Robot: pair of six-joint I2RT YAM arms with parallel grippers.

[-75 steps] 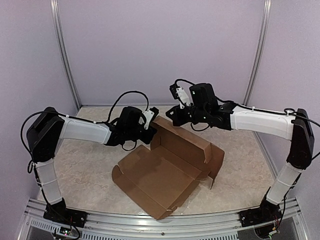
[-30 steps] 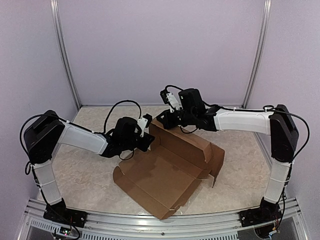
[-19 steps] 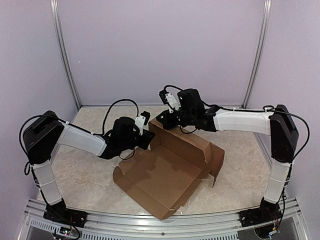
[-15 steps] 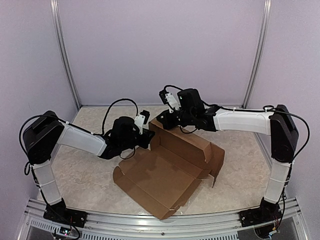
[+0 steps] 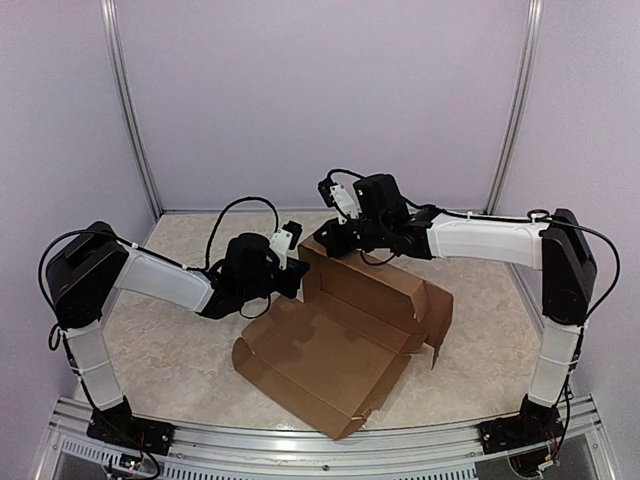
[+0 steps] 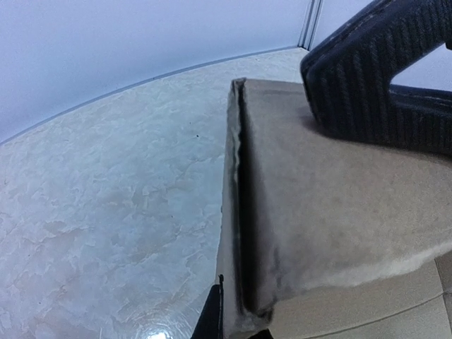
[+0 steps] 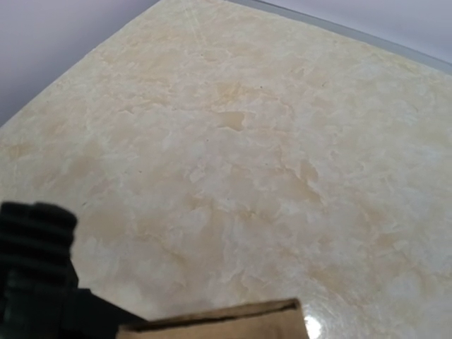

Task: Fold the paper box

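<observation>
**Position of the work.** The paper box [image 5: 335, 345] lies open on the bench [image 5: 170, 340]. Its base panel is flat and its far wall stands upright. Side flaps project at the box's right end.

**State of the pincers.** The left pincer [image 5: 296, 272] sits at the far-left corner of the box, pressed together on a doubled fold of cardboard. In the left wrist view, one finger [image 6: 367, 78] bears on the top of the flap, and the folded edge runs out between the jaws. The right pincer [image 5: 323, 238] is at the top edge of the same far wall, just beyond the left pincer, with its jaws pressed together. The right wrist view shows only one finger [image 7: 35, 275] beside the wall's edge. We cannot tell whether it grips the cardboard.

**Hazards from here.**
- The left pincer holds close to the corner. We judge that pulling away from the box could tear the crease or slide the whole sheet across the smooth bench.
- If the left pincer lets go before a tab locks, the fold will likely spring back.
- If the right pincer presses down on the far wall, the wall may buckle inward.
</observation>
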